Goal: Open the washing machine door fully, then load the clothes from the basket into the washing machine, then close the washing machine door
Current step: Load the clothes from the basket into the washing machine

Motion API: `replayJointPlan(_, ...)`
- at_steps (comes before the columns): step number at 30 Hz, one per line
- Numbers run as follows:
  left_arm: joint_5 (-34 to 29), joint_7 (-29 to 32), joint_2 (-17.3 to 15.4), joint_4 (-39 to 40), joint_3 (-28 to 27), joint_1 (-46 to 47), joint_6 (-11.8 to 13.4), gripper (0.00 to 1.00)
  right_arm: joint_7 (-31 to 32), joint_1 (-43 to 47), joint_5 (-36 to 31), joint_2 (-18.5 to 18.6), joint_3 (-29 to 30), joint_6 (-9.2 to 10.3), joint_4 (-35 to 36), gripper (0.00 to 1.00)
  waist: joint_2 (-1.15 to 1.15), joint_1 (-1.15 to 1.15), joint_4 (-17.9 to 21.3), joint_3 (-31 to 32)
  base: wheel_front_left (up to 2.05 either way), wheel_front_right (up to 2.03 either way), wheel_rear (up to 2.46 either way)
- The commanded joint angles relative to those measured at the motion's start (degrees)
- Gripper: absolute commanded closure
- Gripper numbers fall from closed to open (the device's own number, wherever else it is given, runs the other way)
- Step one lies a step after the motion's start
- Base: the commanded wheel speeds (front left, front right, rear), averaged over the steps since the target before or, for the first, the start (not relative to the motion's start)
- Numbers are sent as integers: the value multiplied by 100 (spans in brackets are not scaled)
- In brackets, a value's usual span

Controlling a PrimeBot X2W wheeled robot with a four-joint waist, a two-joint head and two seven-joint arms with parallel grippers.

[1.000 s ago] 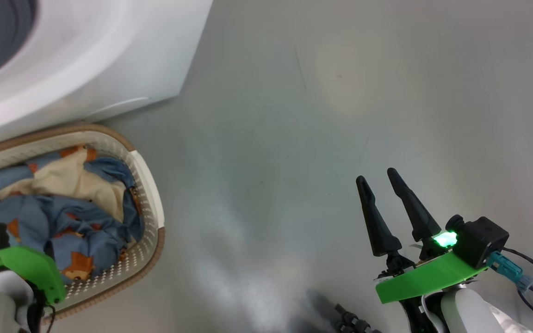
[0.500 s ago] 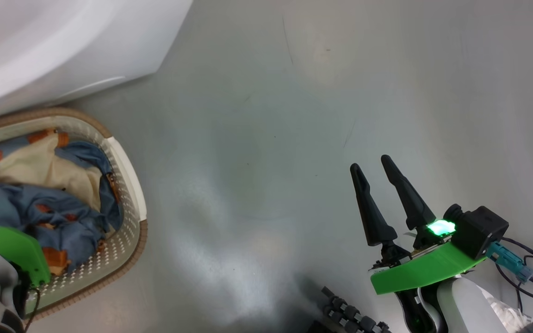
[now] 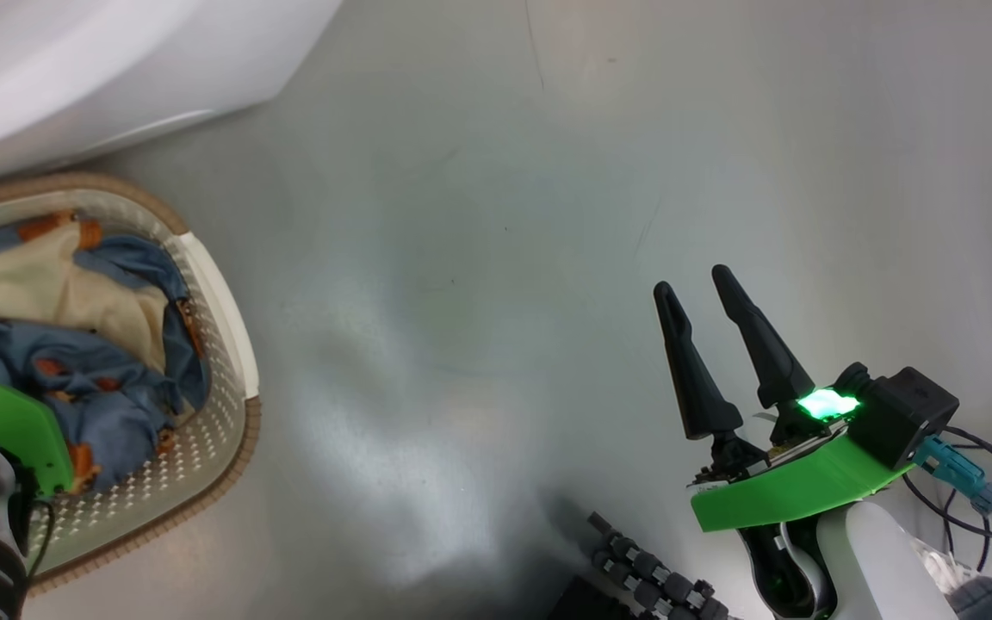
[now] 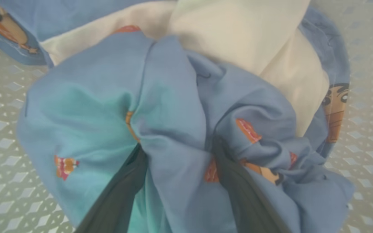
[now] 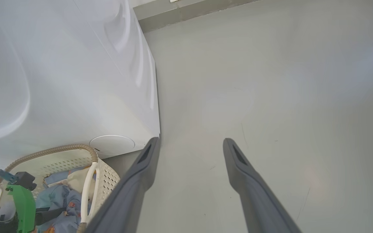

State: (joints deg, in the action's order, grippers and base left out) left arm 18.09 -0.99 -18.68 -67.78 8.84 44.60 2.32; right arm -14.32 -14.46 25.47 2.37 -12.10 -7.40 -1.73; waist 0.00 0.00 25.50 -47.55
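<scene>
The cream perforated basket [image 3: 242,430] with a brown rim stands on the floor in front of the white washing machine [image 3: 117,69]. In it lie the clothes [image 3: 117,362], blue printed fabric and a cream garment. My left gripper [image 4: 178,145] is open and pushed down into the blue fabric, with a bunched fold between its fingers. The head view shows its green wrist mount [image 3: 5,422] over the basket. My right gripper [image 3: 692,281] hangs open over bare floor, far right of the basket, holding nothing. The washing machine door is out of view.
Grey floor [image 3: 461,258] stretches between the basket and my right arm. The dark rollers of my base [image 3: 651,577] and loose cables [image 3: 978,499] sit at the lower right. The right wrist view shows the machine's side [image 5: 76,81], the basket rim [image 5: 89,152] and a skirting strip [image 5: 189,13].
The whole head picture has shifted, so the camera moved; basket and machine slid toward the left edge. The left wrist stays over the basket. The right gripper stays open over the floor.
</scene>
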Motion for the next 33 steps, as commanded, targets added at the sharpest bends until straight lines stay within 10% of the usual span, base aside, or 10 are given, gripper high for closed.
replayJointPlan(1, -75, -64, -210, -4, -78, -11, 38, 0, -68, 55, 68, 51, -76, -9, 132, 0, 0, 0, 48, -84, 0, 0, 0)
replayJointPlan(4, -100, -124, -224, -62, -33, 69, 79, 0, -68, 46, 77, 51, -48, -9, 150, 0, 0, 0, 84, -162, 0, 0, 0)
replayJointPlan(11, -129, -244, -153, -181, 89, 218, 53, 100, -68, 36, 84, 51, 46, -9, 166, 0, 0, 0, 72, -231, 0, 0, 0)
replayJointPlan(33, 276, -1305, 602, -196, 51, -244, -308, 100, -68, 44, -367, 51, 336, -9, 50, 0, 0, 0, -875, 751, 0, 0, 0)
